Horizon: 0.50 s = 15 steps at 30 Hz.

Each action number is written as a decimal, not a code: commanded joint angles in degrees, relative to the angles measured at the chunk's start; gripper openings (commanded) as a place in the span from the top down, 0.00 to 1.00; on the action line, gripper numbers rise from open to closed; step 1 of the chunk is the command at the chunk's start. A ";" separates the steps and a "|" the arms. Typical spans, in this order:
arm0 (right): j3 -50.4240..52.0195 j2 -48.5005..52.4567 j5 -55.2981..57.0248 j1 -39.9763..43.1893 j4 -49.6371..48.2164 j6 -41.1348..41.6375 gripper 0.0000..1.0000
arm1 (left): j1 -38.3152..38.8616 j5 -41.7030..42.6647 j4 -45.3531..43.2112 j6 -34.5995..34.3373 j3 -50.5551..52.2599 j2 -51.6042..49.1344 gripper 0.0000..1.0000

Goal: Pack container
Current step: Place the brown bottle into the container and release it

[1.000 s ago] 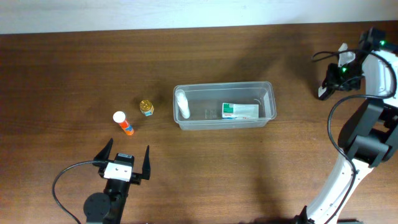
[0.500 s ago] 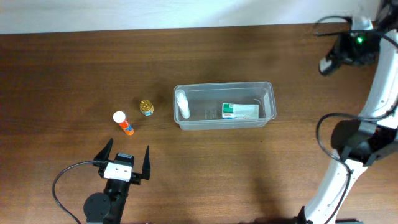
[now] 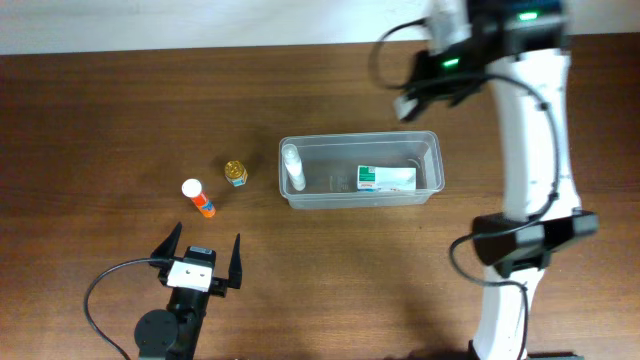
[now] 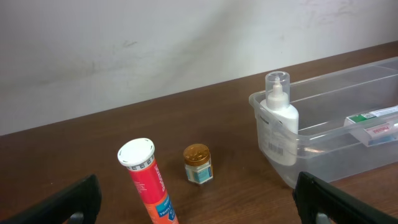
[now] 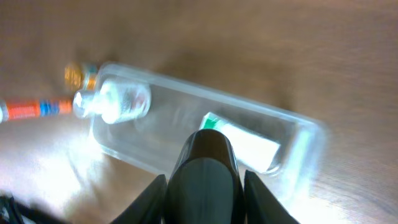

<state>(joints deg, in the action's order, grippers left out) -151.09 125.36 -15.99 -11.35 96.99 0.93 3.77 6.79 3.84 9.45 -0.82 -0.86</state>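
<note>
Packing looks partway done. The clear container [image 3: 432,150] sits mid-worktop [image 3: 100,120] and holds a white pump bottle [image 3: 292,166] and a green-and-white box [image 3: 386,178]. An orange tube [image 3: 203,204] and a small gold-lidded jar [image 3: 235,172] wait outside, to its left. The next move, I judge, is putting the held dark-capped bottle into the container. The left end effector [image 3: 205,240] sits low nearby, jaws spread wide and empty. The right end effector [image 5: 205,149] hangs over the container, its arm arched high. Its fingers look partly open and hold the dark-capped bottle.
</note>
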 commanded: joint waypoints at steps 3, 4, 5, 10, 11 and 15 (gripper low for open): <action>6.29 -2.10 10.29 -10.08 -2.01 8.13 0.67 | -0.20 -0.44 0.11 0.50 0.31 0.20 0.01; 7.34 -2.10 10.27 -11.34 -3.15 8.59 0.67 | -0.20 -0.44 0.11 0.52 0.31 0.20 0.01; 8.63 -2.10 10.27 -12.61 -4.44 9.11 0.67 | -0.20 -0.44 0.11 0.52 0.31 0.20 0.01; 16.63 -2.08 10.25 -16.65 -12.11 12.00 0.67 | -0.20 -0.44 0.11 0.50 0.31 0.20 0.01; 18.36 -2.08 10.25 -17.14 -13.62 12.09 0.68 | -0.20 -0.44 0.11 0.52 0.31 0.20 0.01; 24.30 -2.08 10.29 -17.62 -17.73 13.11 0.68 | -0.20 -0.44 0.11 0.52 0.31 0.20 0.01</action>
<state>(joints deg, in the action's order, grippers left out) -129.54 125.14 -7.16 -28.77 80.20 11.97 3.77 6.76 3.84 9.45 -0.82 -0.86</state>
